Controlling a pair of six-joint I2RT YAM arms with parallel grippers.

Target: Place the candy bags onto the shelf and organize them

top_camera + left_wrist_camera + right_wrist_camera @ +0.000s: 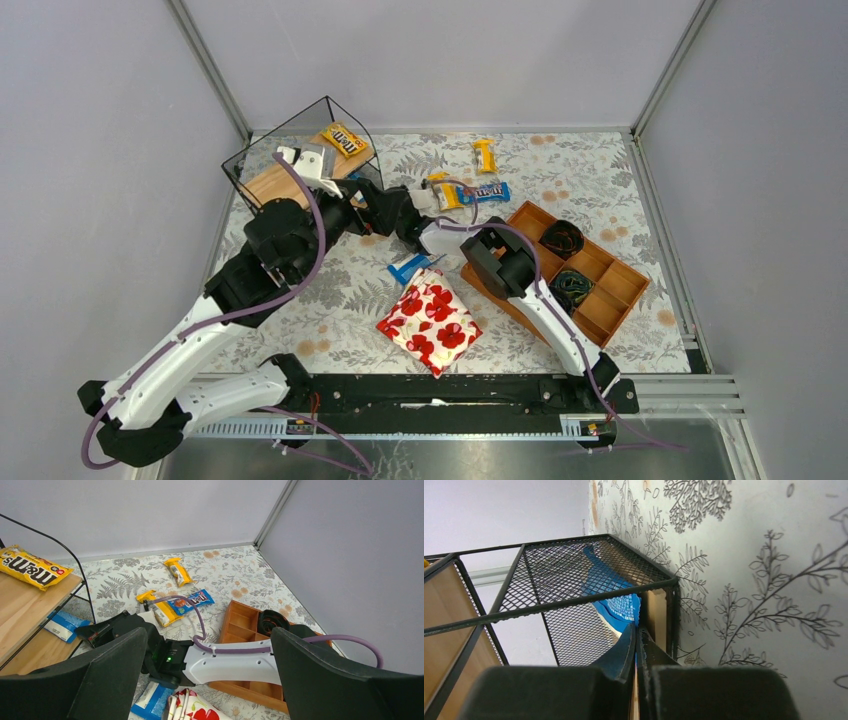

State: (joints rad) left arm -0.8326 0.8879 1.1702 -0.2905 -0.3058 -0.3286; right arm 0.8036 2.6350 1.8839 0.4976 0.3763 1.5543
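The shelf (pixel 268 186) stands at the far left, and a yellow candy bag (pixel 345 139) lies on its top board. My right gripper (pixel 636 640) is shut on a blue candy bag (pixel 616 597) at the edge of the shelf's lower board (pixel 656 615), behind the mesh. The left wrist view shows that bag (pixel 62 625) inside the shelf (pixel 20 605). My left gripper (pixel 210 680) is open and empty, held above the right arm (pixel 235 660). Two yellow bags (pixel 485 155) (pixel 443 190) and a blue bag (pixel 484 191) lie at the far middle. Another blue bag (pixel 408 268) lies by the pouch.
A white pouch with red poppies (pixel 430 322) lies near the front middle. A reddish-brown compartment tray (pixel 600 290) with dark coiled items (pixel 562 238) sits at the right. Both arms cross beside the shelf's right corner. Grey walls close the table in.
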